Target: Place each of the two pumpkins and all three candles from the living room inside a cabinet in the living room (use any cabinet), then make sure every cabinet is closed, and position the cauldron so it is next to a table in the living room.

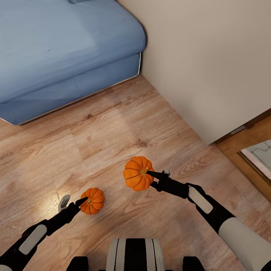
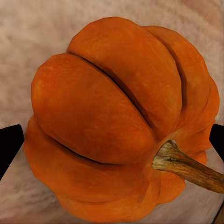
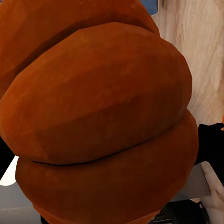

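Each hand's fingers grip one pumpkin: left (image 1: 92,201), right (image 1: 137,173). Blue sofa (image 1: 64,49) at eleven o'clock, beige wall (image 1: 210,60) at one, wood floor (image 1: 105,131).

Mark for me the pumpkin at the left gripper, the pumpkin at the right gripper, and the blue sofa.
left pumpkin (image 1: 94,201), head view, ribbed top beside the stem.
right pumpkin (image 1: 137,174), head view, upper orange ribs left of the stem.
blue sofa (image 1: 64,41), head view, middle of the seat cushion.
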Tool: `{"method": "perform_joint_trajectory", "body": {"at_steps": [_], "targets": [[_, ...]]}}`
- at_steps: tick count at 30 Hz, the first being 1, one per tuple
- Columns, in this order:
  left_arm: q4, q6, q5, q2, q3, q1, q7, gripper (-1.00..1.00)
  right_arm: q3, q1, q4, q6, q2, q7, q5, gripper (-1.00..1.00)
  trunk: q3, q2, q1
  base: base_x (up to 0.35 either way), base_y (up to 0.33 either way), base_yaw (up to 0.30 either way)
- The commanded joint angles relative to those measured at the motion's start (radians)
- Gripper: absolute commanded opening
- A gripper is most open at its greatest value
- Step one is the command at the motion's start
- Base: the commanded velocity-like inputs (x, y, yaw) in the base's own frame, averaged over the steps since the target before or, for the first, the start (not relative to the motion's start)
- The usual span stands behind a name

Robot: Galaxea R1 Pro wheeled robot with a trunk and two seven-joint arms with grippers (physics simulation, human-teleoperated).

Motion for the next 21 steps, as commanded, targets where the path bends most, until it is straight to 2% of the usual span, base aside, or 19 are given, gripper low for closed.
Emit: {"method": "perform_joint_trajectory", "body": {"at_steps": [1,21], "targets": [[0.001,0.005,0.011,0.001,-0.003,0.000,0.000,1.00,0.004,-0.001,0.000,0.006,-0.001,-0.002,-0.009,-1.00,-0.001,0.000,0.000,0.000,0.000,0.000],[0.001,0.005,0.010,0.001,-0.003,0.000,0.001,1.00,0.004,-0.001,0.000,0.006,-0.001,-0.005,-0.009,-1.00,-0.016,-0.001,0.002,0.000,0.000,0.000]]}}
